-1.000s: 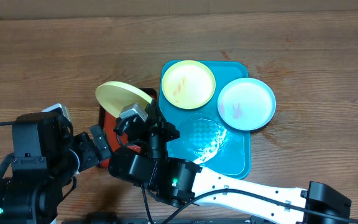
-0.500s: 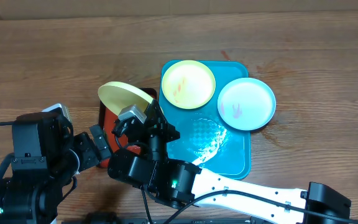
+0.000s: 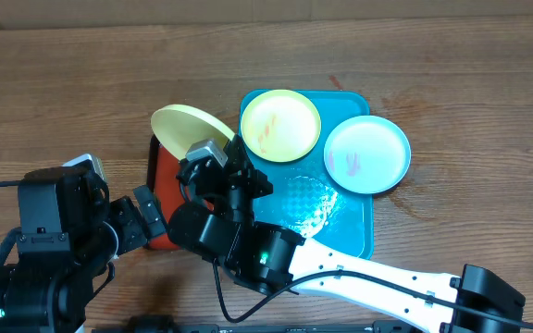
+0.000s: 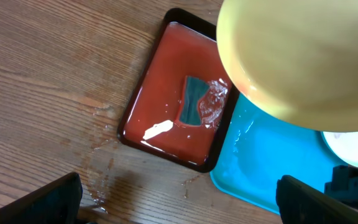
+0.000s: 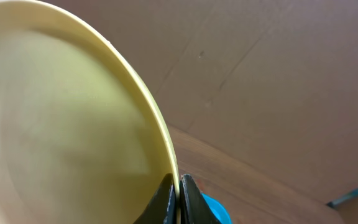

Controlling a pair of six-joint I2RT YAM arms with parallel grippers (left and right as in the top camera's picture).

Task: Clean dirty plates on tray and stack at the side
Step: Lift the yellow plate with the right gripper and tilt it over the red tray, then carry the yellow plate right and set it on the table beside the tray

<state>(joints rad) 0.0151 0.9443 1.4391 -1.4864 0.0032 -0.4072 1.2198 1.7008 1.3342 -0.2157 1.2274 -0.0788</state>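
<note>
Plate in hand: the right end effector (image 5: 178, 200) is pinched closed on the rim of a pale yellow round plastic plate (image 5: 73, 124), one finger on each face of the edge. The plate tilts steeply, clear of the wooden surface (image 3: 63, 83), over the far end of a small red rectangular tray (image 4: 160, 118) with a black rim. Just right of this end effector lies the large turquoise rectangular plastic tray (image 3: 354, 231), wet-looking. It carries a second pale yellow plate (image 3: 280, 125) with orange smears and a light blue-white plate (image 3: 366, 154) with a red mark.

The left end effector (image 4: 179, 208) is spread wide and holds nothing. Ahead of it the red tray holds a teal pad (image 4: 194, 99) in shallow liquid.

Handling, my read: thin plastic, light, stiff enough to carry by one edge, probably slick when wet. The rim is the only grip point, and a shallow pinch could let it swing or slip.
</note>
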